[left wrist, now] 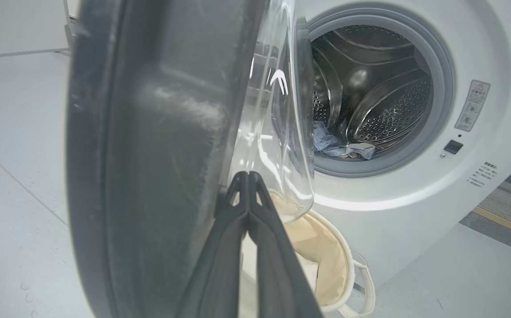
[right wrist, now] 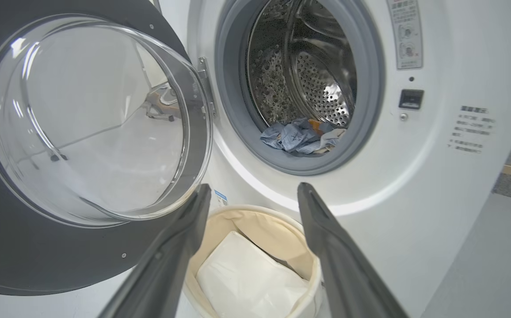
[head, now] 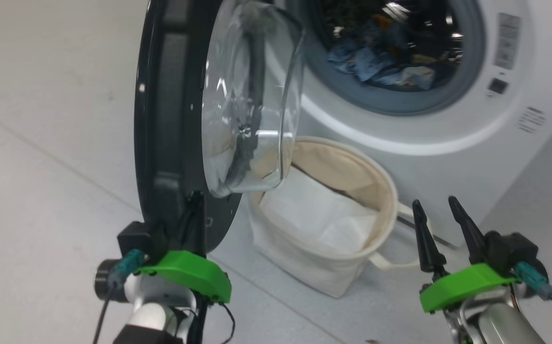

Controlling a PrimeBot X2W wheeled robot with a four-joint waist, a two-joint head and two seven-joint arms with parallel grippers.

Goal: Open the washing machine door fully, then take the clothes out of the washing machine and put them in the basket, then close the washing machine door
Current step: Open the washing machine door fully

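Handling, door (head: 175, 143): rigid, hinged, standing partly open; push black rim (head: 143, 119), glass (head: 247, 95) slick.
Clothes (right wrist: 297, 136): soft, light, in drum (right wrist: 308, 66) bottom; pinch a raised fold.
Basket (head: 391, 188): limp, under opening.
Left gripper (left wrist: 247, 176): fingers together, empty, by door glass.
Right gripper (head: 434, 201): spread, empty.
Writing: washer (head: 448, 157) stickers (head: 507, 40) unreadable; no brand seen.

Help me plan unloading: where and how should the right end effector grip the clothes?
Pinch a raised blue fold atop the clothes. The heap lies low just behind the gasket lip, so the open right end effector should probably come from the front, slightly above, fingers straddling that fold.
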